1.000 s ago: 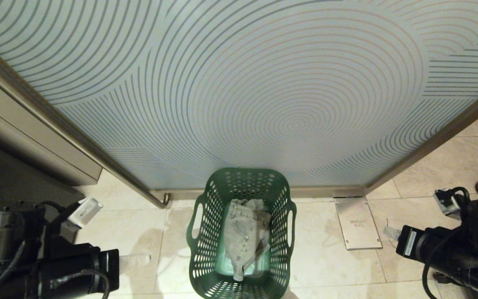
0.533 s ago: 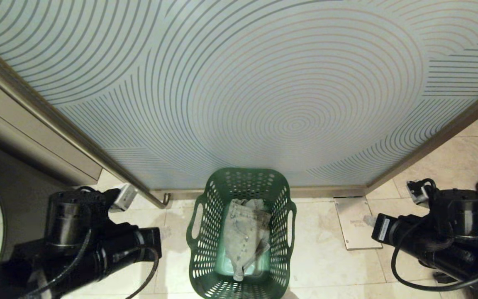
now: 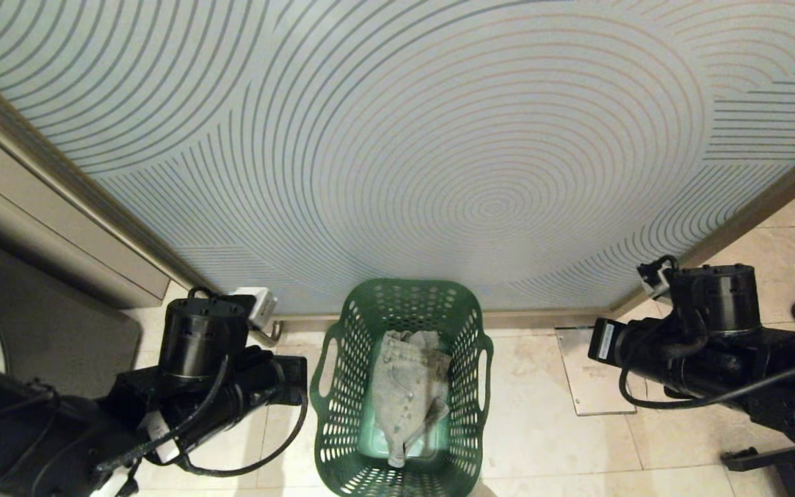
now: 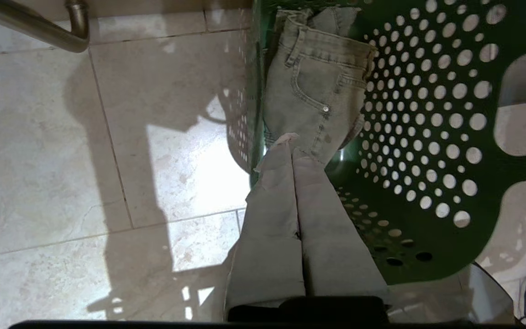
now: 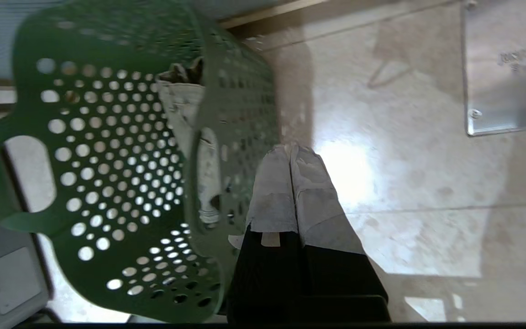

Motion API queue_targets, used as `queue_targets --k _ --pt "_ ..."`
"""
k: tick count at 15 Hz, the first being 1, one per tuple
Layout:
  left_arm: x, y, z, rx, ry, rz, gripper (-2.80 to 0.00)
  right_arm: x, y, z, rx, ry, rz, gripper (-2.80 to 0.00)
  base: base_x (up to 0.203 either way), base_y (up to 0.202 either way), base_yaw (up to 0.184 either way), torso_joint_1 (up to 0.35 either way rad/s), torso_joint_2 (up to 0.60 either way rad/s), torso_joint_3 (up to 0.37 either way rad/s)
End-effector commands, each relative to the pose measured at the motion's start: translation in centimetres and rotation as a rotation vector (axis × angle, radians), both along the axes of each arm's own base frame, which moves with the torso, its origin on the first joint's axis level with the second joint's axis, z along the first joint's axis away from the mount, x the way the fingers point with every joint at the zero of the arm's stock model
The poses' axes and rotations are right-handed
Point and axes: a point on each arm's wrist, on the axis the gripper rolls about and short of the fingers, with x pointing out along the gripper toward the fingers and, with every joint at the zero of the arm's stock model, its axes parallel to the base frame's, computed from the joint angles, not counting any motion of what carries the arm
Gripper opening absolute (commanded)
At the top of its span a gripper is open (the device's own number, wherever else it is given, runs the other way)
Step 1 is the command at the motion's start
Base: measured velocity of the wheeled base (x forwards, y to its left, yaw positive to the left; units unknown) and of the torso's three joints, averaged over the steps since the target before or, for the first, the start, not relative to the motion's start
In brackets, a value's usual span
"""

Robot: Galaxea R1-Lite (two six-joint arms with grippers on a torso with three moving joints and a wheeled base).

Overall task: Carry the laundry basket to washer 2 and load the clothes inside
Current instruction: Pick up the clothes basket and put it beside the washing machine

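Over the last second you swung both arms inward toward the laundry basket (image 3: 401,386), which sat on the tiled floor against the frosted panel, the clothes (image 3: 408,390) inside. The left gripper (image 4: 292,153) reached its left rim and the right gripper (image 5: 291,153) hung just beside its right wall, both pinched shut and empty. You were lining up on the handles, I judge; the lift had not begun.

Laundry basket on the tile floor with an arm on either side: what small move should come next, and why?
Probably open both claws and line each up with its slot handle. The laundry basket sits on the floor with the denim clothes inside. The left claw and right claw are shut and empty, each just outside a side wall, so neither can grip a handle yet.
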Motion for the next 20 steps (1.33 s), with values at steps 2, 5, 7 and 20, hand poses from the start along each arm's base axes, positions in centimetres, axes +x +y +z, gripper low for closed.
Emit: queue_targets --k 2,5,7,20 --pt "1.0 0.8 -0.6 0.017 0.008 0.066 -2.80 0.1 1.7 0.2 0.020 -0.009 0.047 -2.80 0.000 0.000 0.000 0.000 0.00 0.000" --pt "2.0 1.2 -1.0 0.039 0.010 0.089 -2.80 0.4 2.5 -0.3 0.028 0.012 0.060 -2.80 0.000 0.000 0.000 0.000 0.00 0.000" --pt "2.7 1.0 -1.5 0.064 0.015 0.080 0.00 1.2 3.1 -0.8 0.027 0.021 0.069 0.00 0.000 0.000 0.000 0.000 0.00 0.000" --pt "4.8 1.0 -2.4 0.073 0.030 0.099 0.00 5.6 6.7 -2.5 0.050 0.021 0.113 0.00 0.000 0.000 0.000 0.000 0.00 0.000"
